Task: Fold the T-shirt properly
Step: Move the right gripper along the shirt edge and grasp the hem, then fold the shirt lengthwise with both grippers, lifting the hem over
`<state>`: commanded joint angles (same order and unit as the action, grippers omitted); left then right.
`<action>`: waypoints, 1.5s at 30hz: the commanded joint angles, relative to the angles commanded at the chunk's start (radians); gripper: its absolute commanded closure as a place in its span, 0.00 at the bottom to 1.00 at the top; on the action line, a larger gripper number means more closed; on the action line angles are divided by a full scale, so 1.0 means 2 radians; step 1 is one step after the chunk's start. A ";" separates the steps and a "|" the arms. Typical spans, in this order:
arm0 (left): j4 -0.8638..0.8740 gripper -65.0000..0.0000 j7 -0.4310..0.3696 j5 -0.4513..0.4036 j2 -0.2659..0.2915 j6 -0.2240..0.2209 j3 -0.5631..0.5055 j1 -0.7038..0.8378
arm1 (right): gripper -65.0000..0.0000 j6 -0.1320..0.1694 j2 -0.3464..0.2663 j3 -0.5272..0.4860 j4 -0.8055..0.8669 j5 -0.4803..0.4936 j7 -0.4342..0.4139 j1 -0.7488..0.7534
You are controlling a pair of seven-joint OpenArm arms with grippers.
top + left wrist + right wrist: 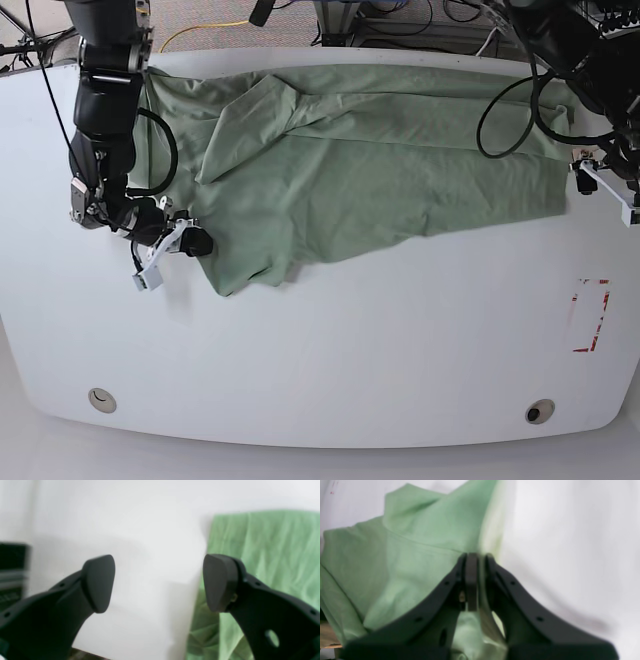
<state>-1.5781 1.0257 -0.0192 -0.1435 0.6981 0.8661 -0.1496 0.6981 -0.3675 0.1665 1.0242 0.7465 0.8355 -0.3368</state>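
The T-shirt [360, 170] lies spread but rumpled across the far half of the white worktop [330, 360], its long axis running from one arm to the other. The right gripper [472, 580] is clenched on a thin fold of the T-shirt's edge, with green cloth bunched ahead of it and to its left and bare worktop to its right; in the base view it sits low at the cloth's corner. The left gripper [158, 582] is released, its jaws spread wide over bare worktop, with the T-shirt's other end just beside its right finger and stretching away ahead. Judging from this, the right arm already has its hold, and the next move probably depends on the left gripper shifting toward its right to reach the edge.
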 joint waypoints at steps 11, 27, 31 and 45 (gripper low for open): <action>0.114 0.21 -0.002 0.000 0.011 0.000 0.000 -0.050 | 0.92 0.000 -0.001 0.001 -0.002 0.000 0.000 0.002; 0.135 0.52 -0.022 -0.002 0.025 0.000 -0.054 -0.064 | 0.93 0.000 -0.001 0.002 0.001 0.001 0.000 0.002; 0.162 0.89 -0.065 -0.002 0.026 0.000 -0.089 -0.055 | 0.94 0.000 -0.001 0.002 0.001 0.000 0.000 -0.001; 0.089 1.00 -0.074 -0.002 0.025 0.000 -0.087 -0.040 | 1.00 0.000 -0.019 0.008 0.058 0.003 0.021 0.012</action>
<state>-1.4001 0.8784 -0.0238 -0.0928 0.6981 0.6928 -0.2294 0.6981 -0.4058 0.1834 1.1393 0.7526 0.8769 -0.3138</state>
